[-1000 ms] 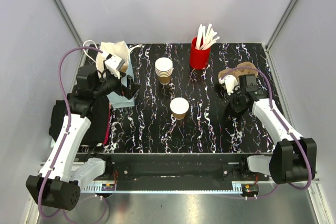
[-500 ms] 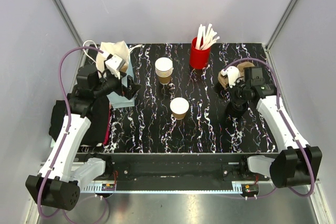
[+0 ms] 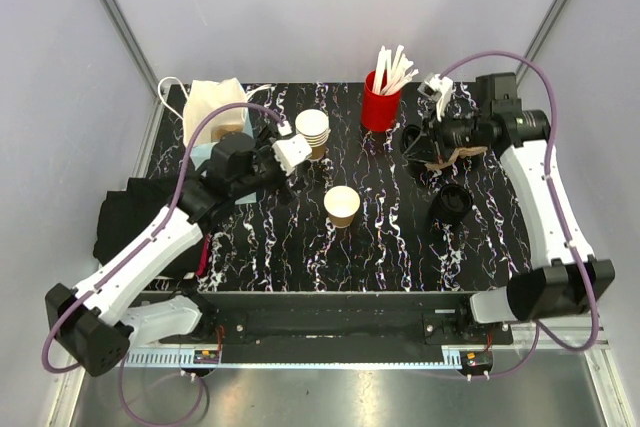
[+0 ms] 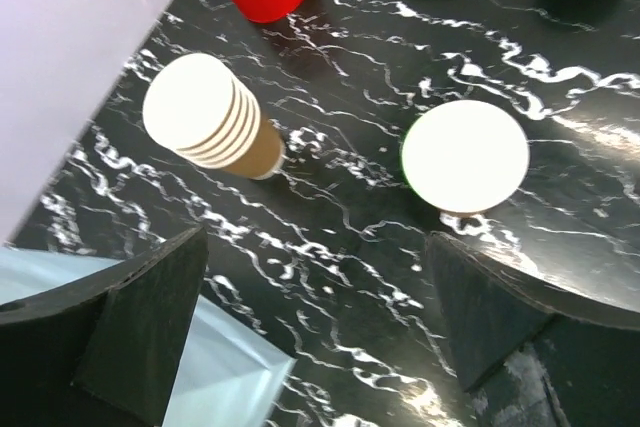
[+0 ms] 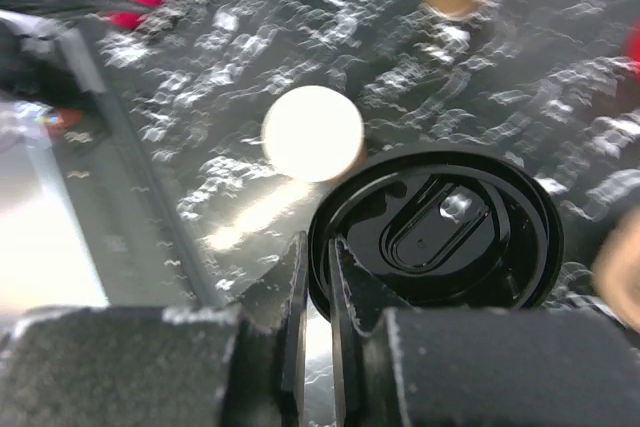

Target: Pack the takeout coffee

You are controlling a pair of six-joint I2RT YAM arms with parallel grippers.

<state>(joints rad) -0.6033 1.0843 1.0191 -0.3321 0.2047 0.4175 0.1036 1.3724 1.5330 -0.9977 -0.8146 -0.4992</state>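
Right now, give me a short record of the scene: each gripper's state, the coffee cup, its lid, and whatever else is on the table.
left gripper: open, empty, over the table near both cups
right gripper: shut on the black lid's edge
black lid: held by its edge, not yet on the cup
takeout cup: upright, lidless, mid-table, untouched
cup stack: upright, behind the takeout cup
red cup: at the far edge, holding white sticks
paper bag: far left corner

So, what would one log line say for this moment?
left gripper: open, near cup | right gripper: shut on black lid | cup: no lid
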